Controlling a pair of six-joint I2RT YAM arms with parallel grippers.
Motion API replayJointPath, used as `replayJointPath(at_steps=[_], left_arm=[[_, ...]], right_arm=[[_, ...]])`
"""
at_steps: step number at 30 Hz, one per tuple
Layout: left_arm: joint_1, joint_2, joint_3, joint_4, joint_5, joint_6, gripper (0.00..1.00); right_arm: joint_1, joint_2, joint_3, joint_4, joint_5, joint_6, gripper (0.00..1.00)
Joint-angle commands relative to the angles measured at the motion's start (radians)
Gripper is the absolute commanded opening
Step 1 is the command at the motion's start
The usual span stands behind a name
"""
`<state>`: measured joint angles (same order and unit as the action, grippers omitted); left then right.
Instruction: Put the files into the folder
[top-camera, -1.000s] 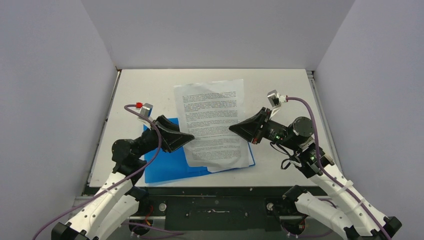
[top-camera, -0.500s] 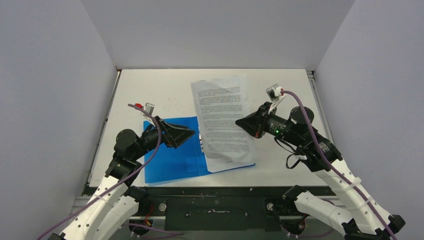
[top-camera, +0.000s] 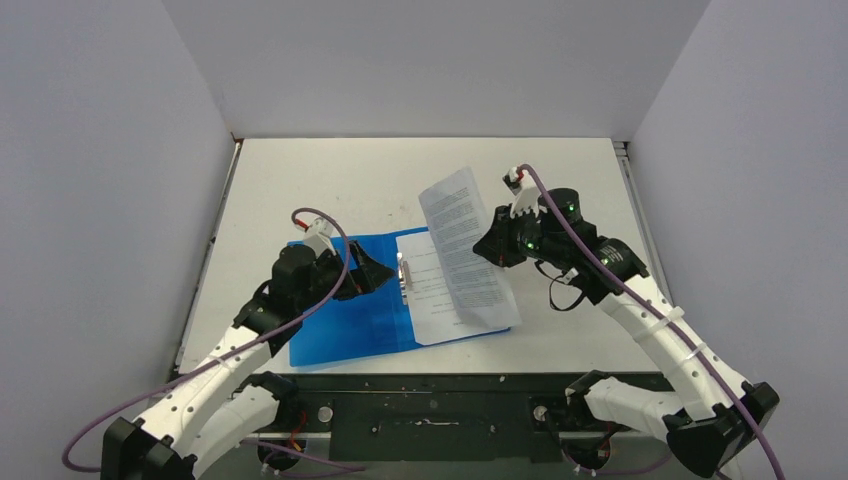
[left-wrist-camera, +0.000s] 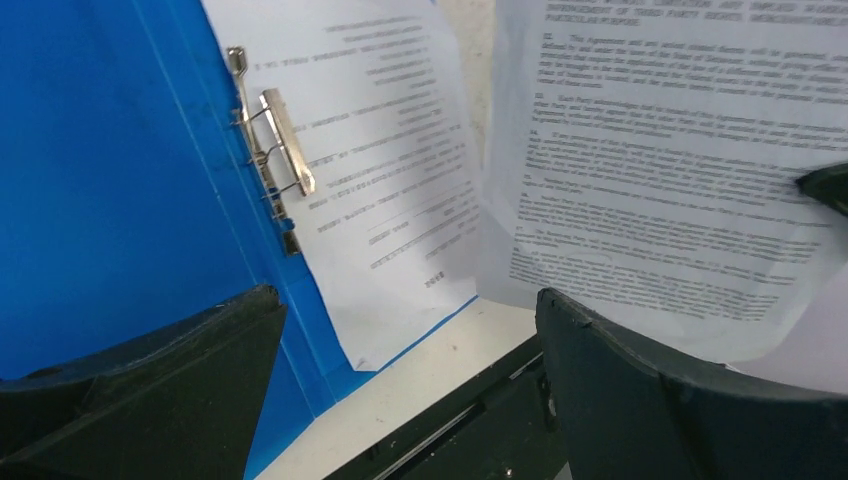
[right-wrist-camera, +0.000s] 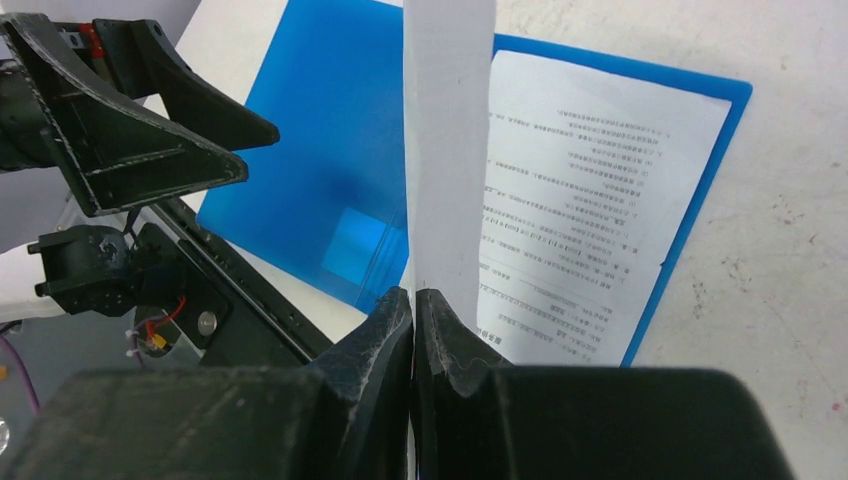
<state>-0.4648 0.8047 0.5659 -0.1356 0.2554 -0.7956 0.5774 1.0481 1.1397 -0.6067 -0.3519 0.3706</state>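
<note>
Table (top-camera: 300, 180): one, pale top, carrying everything.

Folder (top-camera: 345, 325): one, bright blue. It lies opened flat at the near middle of the table. Opened out, its long axis runs left to right; the spine runs near to far, slightly skewed.

Files: two white printed sheets.
- Flat sheet (top-camera: 425, 295): lies on the right half of the folder, one long edge against the spine, long axis near to far.
- Raised sheet (top-camera: 460, 235): lifted over the flat one and turned up on edge, so the right wrist view sees it as a narrow strip. Its long axis runs near to far and its far end is higher. Cannot tell whether the low end touches the flat sheet.

Grippers: two.
- Right gripper (right-wrist-camera: 413, 300): fingers pressed together, pinching the raised sheet at its right edge.
- Left gripper (left-wrist-camera: 408, 298): fingers spread wide and holding nothing, above the folder's left half beside the spine.

Clip (left-wrist-camera: 272, 150): one, metal, on the spine, lying along it.
</note>
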Motion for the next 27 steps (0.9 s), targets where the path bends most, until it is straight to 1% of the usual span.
replayJointPath(at_steps=[1, 4, 10, 14, 18, 27], left_arm=[[-0.049, 0.066, -0.017, -0.004, -0.131, -0.006, 0.97], [-0.089, 0.131, -0.039, 0.033, -0.181, -0.036, 0.97], [-0.142, 0.243, -0.070, 0.107, -0.245, -0.097, 0.97], [-0.148, 0.279, -0.098, 0.160, -0.296, -0.112, 0.97], [-0.148, 0.300, -0.121, 0.177, -0.332, -0.120, 0.97], [-0.147, 0.338, -0.172, 0.213, -0.354, -0.135, 0.97]], right_arm=[[-0.084, 0.034, 0.007, 0.043, -0.141, 0.021, 0.05], [-0.138, 0.055, -0.015, 0.087, -0.222, 0.049, 0.05], [-0.152, 0.095, -0.068, 0.178, -0.282, 0.116, 0.05], [-0.167, 0.124, -0.098, 0.243, -0.308, 0.162, 0.05], [-0.174, 0.159, -0.123, 0.310, -0.343, 0.205, 0.05], [-0.199, 0.234, -0.179, 0.404, -0.374, 0.238, 0.05]])
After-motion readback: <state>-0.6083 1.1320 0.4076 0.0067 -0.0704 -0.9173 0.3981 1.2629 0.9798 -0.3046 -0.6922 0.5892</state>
